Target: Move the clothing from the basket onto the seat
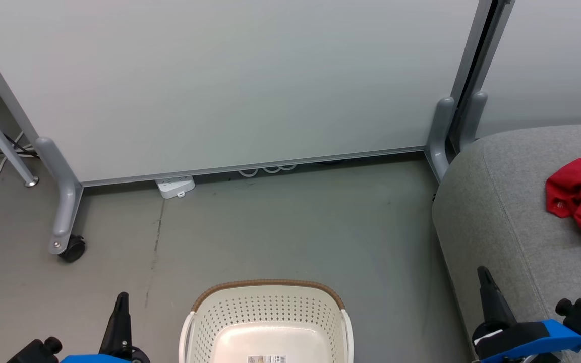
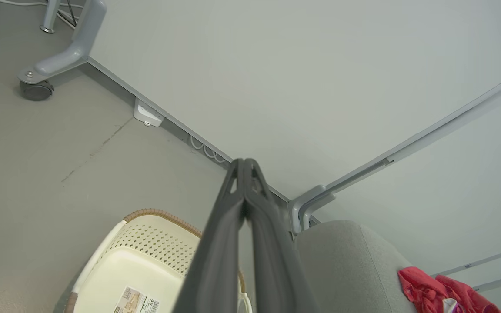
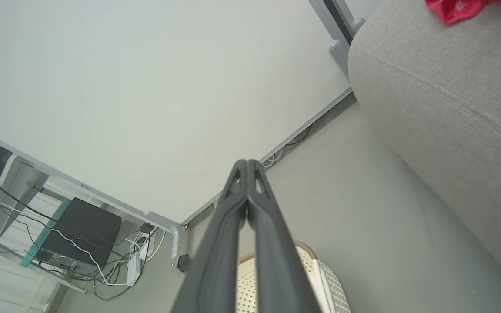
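The red clothing [image 1: 580, 199] with white trim lies crumpled on the grey seat [image 1: 502, 212] at the right; the left wrist view shows the clothing [image 2: 437, 293] at its lower right, the right wrist view a scrap of it [image 3: 457, 8] at the top edge. The cream basket [image 1: 268, 322] stands on the floor at the bottom centre, holding nothing but a label on its bottom. My left gripper [image 1: 121, 298] is shut and holds nothing, left of the basket. My right gripper [image 1: 483, 275] is shut and holds nothing, over the seat's front edge.
A pale partition panel [image 1: 220, 80] on grey wheeled legs [image 1: 63, 201] closes off the back. A white power strip [image 1: 174, 186] and cables lie at its foot. Bare grey floor [image 1: 295, 227] lies between panel, basket and seat. A shelf with a dark box [image 3: 81, 232] stands beyond.
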